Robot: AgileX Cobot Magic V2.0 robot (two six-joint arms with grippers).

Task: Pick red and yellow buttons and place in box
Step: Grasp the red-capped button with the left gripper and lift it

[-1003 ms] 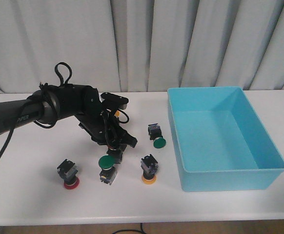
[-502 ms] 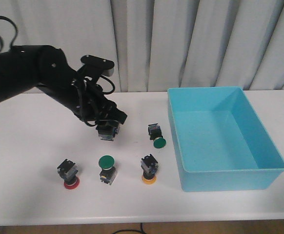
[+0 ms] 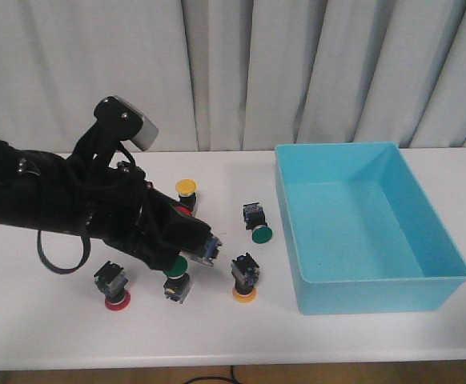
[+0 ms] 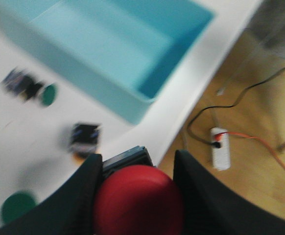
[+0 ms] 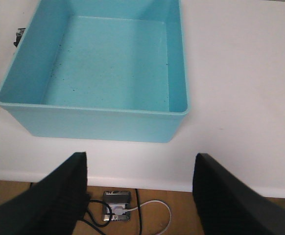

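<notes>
My left gripper is shut on a red button; its red cap fills the gap between the black fingers, and its grey body sticks out past them, held above the table left of the box. The turquoise box holds nothing. On the table sit another red button, a yellow button close to the box and a second yellow button farther back. My right gripper is open, hanging over the table's front edge by the box.
Two green-capped buttons stand on the table, one near the box's left wall, one partly under my left arm. A grey curtain hangs behind. Cables and a power strip lie on the floor past the front edge.
The left gripper lifted the red button off the table, rose, then swung forward and to the right with it. The far yellow button has come into view.
</notes>
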